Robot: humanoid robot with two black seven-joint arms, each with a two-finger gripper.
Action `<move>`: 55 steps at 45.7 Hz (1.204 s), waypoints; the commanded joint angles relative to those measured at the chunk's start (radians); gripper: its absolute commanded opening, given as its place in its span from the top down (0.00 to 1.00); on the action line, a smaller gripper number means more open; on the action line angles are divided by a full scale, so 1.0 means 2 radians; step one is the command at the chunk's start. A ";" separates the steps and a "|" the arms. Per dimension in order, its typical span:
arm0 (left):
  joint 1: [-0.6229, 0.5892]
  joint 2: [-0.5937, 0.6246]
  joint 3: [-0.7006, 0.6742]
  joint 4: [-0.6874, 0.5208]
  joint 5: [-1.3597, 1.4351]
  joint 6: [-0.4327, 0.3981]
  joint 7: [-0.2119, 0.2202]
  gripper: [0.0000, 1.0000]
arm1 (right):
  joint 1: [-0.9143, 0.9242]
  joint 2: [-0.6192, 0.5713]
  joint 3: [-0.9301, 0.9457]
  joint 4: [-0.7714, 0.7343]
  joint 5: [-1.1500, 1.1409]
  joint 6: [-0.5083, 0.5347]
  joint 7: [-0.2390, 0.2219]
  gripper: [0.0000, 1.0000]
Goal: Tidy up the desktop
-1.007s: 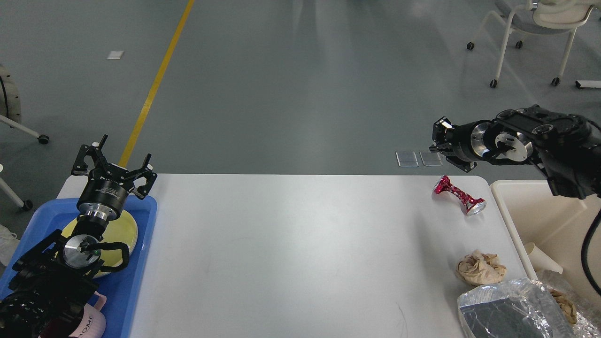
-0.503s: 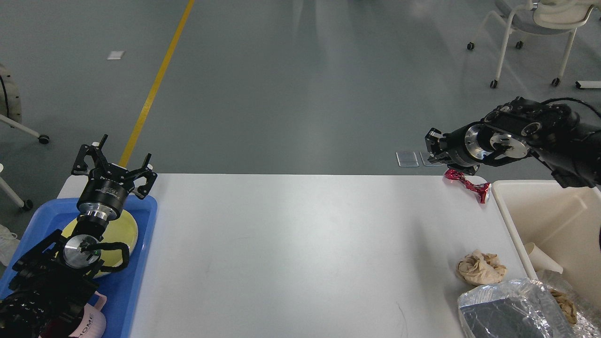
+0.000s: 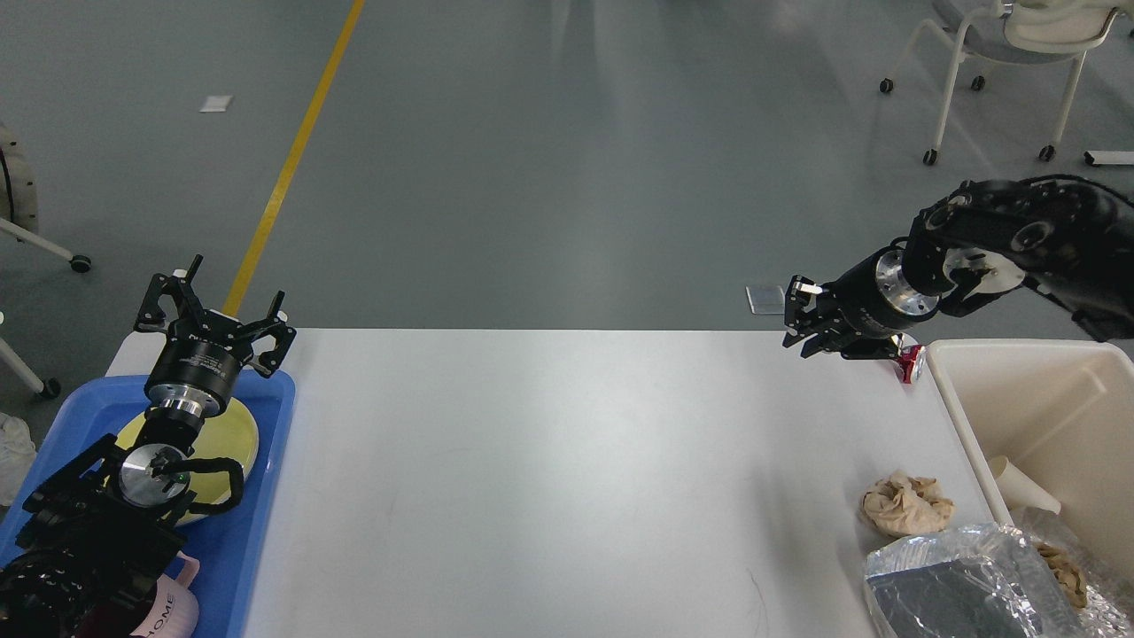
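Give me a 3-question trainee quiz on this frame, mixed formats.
1. True or false: the crumpled brown paper lies inside the beige bin.
2. What colour is the tray under the left gripper?
3. The red crushed can sits: A) mid-desktop B) at the desktop's far right corner beside the bin C) on the tray.

Key: 1 false, it lies on the desktop; 2 blue; 3 B.
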 commanded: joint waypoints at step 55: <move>0.000 0.000 -0.001 0.000 0.001 0.000 0.000 0.02 | -0.198 -0.160 0.052 0.003 -0.003 -0.030 -0.004 0.00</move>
